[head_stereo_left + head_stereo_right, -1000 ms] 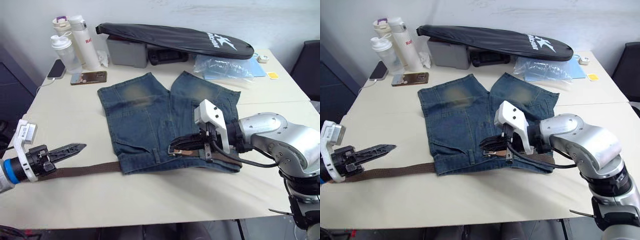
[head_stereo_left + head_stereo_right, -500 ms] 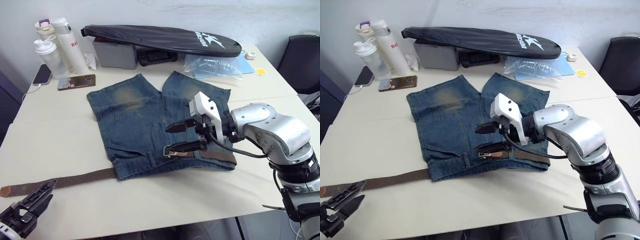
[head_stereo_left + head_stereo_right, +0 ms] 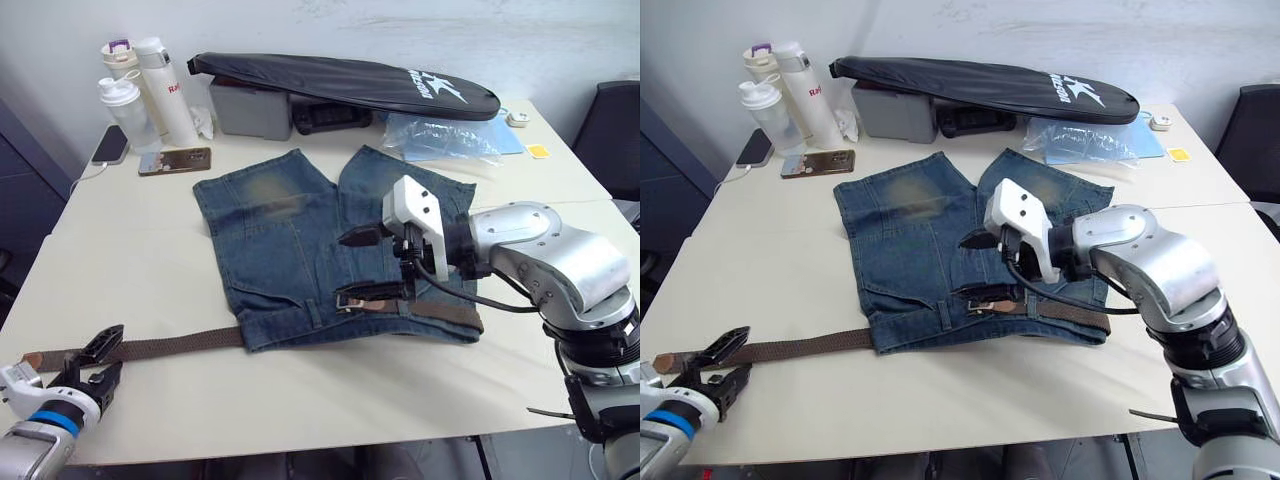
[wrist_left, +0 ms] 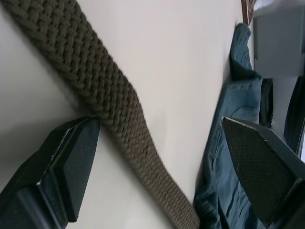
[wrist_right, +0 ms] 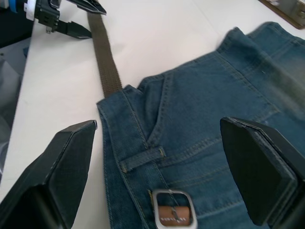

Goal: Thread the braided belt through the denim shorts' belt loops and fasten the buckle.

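While my left gripper (image 3: pixel 98 360) hovers wide open and empty at the table's near edge, the braided belt (image 4: pixel 109 102), a dark-brown weave, runs between its fingers toward the denim shorts (image 3: pixel 290 250). Ahead of my right gripper (image 3: pixel 365 268), also spread and holding nothing, I see the silver buckle (image 5: pixel 172 210) lying on the waistband beside a belt loop (image 5: pixel 142 159). Beyond, the black bag's (image 3: pixel 340 80) lettering is unreadable.
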